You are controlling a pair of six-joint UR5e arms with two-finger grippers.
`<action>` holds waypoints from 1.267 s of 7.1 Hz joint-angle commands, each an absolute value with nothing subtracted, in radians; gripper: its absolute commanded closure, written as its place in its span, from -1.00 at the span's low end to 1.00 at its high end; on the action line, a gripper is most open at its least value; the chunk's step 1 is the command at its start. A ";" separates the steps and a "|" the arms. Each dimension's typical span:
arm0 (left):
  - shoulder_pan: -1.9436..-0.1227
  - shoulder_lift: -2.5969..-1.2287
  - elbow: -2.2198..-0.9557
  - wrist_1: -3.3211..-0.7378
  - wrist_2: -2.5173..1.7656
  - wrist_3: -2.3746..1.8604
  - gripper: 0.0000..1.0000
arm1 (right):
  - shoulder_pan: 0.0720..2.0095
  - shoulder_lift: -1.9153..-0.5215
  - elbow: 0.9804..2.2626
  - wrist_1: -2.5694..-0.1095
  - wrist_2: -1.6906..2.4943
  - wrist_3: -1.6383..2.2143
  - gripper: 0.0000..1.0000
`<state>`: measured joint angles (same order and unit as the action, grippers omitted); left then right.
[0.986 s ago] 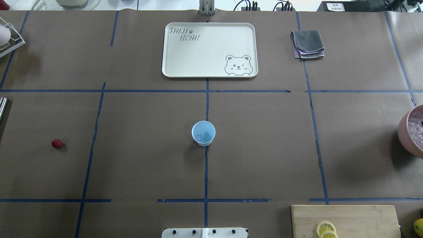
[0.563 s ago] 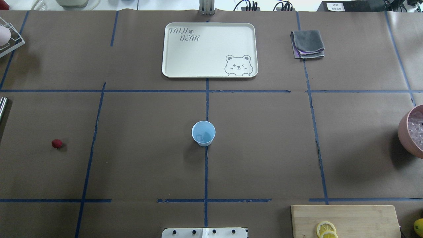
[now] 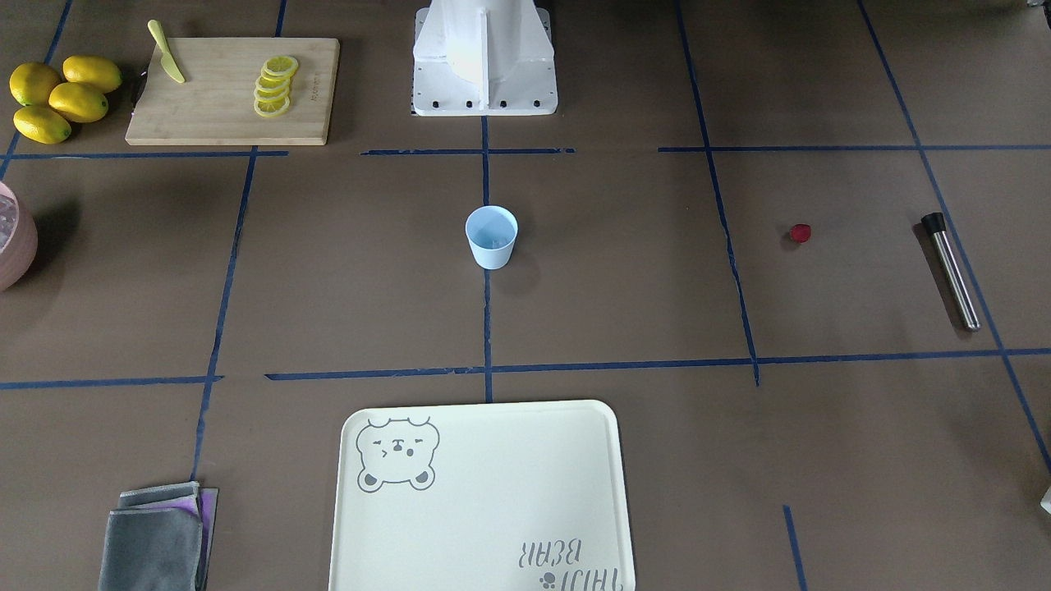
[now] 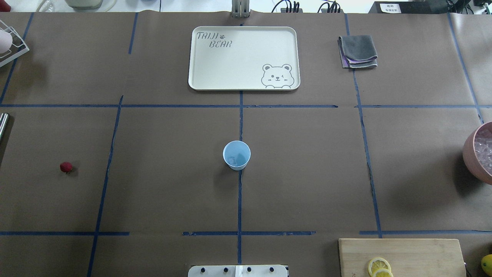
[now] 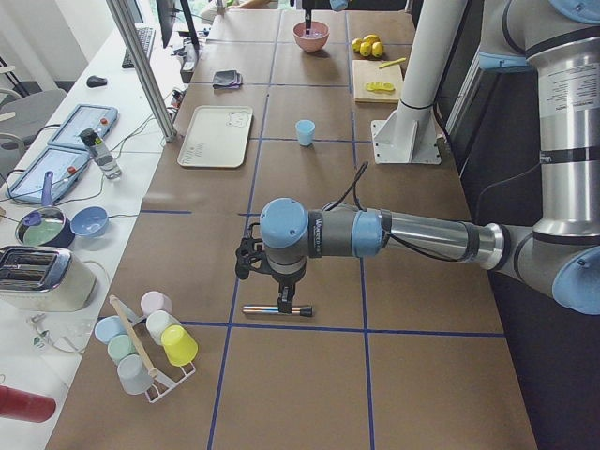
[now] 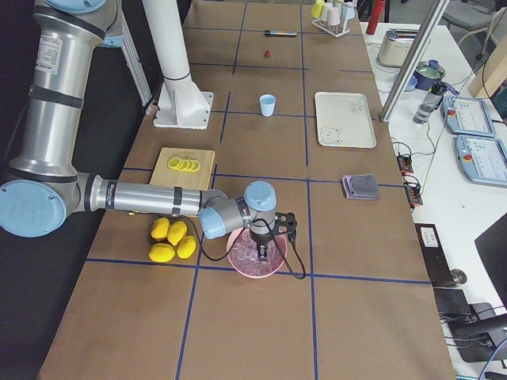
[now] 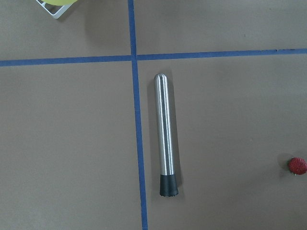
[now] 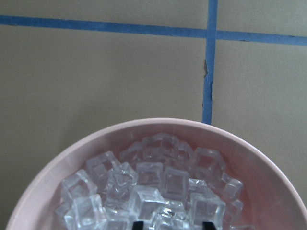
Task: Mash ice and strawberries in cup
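The pale blue cup (image 4: 236,155) stands upright at the table's middle, with a small clear piece in its bottom; it also shows in the front view (image 3: 492,236). The strawberry (image 4: 66,167) lies alone on the table far to the cup's left and shows in the left wrist view (image 7: 297,165). Ice cubes (image 8: 158,191) fill a pink bowl (image 8: 57,163). My right gripper (image 8: 172,224) is down in that ice, its two tips apart, open. My left gripper (image 5: 284,302) hangs over a steel muddler (image 7: 165,134); it is open.
A cream bear tray (image 4: 243,57) and a folded grey cloth (image 4: 358,51) lie at the far side. A cutting board (image 3: 234,89) holds lemon slices and a knife, with whole lemons (image 3: 61,97) beside it. A cup rack (image 5: 145,342) stands past the muddler.
A dark bit of my right gripper at the bowl's edge in the overhead view has slipped out of that view. Cup and strawberry have not moved.
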<state>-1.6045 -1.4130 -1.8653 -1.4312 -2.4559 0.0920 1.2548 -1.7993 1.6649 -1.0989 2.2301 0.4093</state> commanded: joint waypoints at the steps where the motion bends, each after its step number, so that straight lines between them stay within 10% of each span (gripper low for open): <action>1: -1.605 -1.413 -1.865 -1.431 -2.456 0.092 -1.00 | 1.255 -1.792 1.672 -1.097 2.230 0.407 1.00; 9: -1.605 -1.414 -1.868 -1.431 -2.457 0.092 -1.00 | 1.159 -1.720 2.001 -1.206 2.282 0.845 1.00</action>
<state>-1.6046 -1.4131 -1.8676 -1.4312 -2.4563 0.0921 1.2336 -1.7681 1.9353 -1.1983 2.2641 0.6329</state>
